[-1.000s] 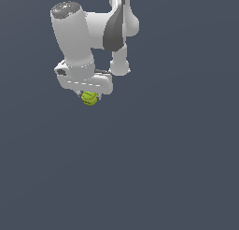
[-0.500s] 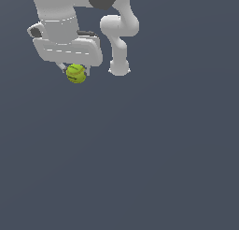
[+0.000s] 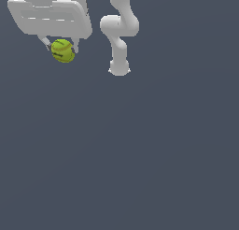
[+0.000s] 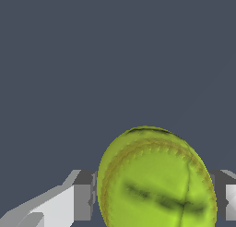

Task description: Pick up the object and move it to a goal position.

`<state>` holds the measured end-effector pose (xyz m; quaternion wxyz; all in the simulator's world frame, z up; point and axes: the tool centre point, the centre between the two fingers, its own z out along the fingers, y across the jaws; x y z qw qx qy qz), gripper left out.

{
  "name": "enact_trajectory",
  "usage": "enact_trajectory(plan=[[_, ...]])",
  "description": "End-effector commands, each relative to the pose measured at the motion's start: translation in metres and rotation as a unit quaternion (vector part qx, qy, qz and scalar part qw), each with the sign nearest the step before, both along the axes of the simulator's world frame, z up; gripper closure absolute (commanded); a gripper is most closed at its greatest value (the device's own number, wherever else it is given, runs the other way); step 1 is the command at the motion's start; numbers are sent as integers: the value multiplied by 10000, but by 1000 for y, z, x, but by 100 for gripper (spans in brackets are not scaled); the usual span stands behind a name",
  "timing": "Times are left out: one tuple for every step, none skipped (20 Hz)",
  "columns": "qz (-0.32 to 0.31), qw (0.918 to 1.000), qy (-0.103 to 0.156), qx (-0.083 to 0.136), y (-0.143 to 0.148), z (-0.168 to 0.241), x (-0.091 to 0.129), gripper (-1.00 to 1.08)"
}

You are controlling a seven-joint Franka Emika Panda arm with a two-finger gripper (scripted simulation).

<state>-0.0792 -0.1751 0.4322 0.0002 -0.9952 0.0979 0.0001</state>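
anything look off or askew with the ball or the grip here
Nothing stands out. The small yellow-green ball with dark seam marks sits between the fingers of the white gripper, one finger showing on each side of it in the wrist view. The ball looks whole, and the plain grey surface below shows nothing spilled.

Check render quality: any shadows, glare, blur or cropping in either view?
Exterior view: flat, even light, no cast shadows or glare, sharp; gripper body cropped by the top edge. Wrist view: ball fills the foreground, cut off by the frame edge, texture slightly soft; floor featureless.
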Motion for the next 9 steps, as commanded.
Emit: enact_trajectory(plan=[[3, 10000, -1, -1, -3, 12, -1, 108], [3, 10000, -1, -1, -4, 16, -1, 108], [3, 10000, -1, -1, -5, 19, -1, 108], [3, 10000, -1, -1, -6, 21, -1, 108], [3, 10000, -1, -1, -6, 23, -1, 108], [3, 10000, -1, -1, -7, 24, -1, 108], [3, 10000, -1, -1, -7, 25, -1, 108], [3, 10000, -1, -1, -7, 26, -1, 108], [3, 10000, -1, -1, -7, 26, -1, 108]])
